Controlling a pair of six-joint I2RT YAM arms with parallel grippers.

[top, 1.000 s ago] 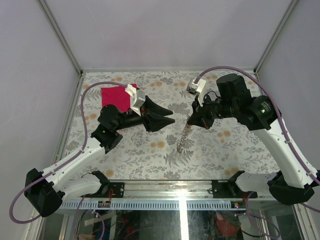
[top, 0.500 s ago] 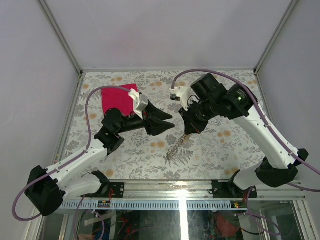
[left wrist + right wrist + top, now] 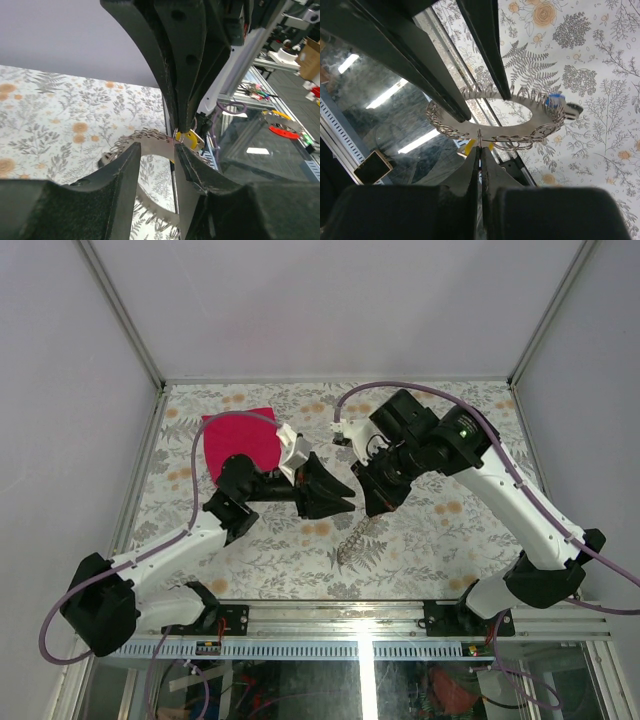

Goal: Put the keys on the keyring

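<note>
Hanging in mid-air near the centre of the top view, the keyring (image 3: 355, 540) is pinched at its rim by the right gripper (image 3: 380, 508), whose fingers are pressed fully together. A yellow key head (image 3: 190, 140) is seen at those fingertips. The left gripper (image 3: 345, 490) is held partly open, its jaws close by the ring; whether they touch it cannot be told.
</note>
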